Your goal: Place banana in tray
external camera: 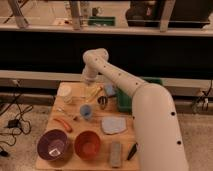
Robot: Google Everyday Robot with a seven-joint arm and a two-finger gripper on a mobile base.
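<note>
The banana [93,92], slim and pale yellow, lies on the wooden table [75,131] near its back edge. My gripper [90,85] hangs straight down from the white arm, right above the banana's near end; I cannot tell if it touches. The dark-green tray [126,101] sits at the table's back right, largely hidden behind my arm, about a hand's width right of the banana.
A white cup [65,94] stands left of the banana, a metal cup [103,102] and a blue cup [86,111] in front of it. An orange-red carrot piece [63,123], purple bowl [54,145], orange bowl [88,144], grey cloth [114,125] and grey bar [116,153] lie nearer.
</note>
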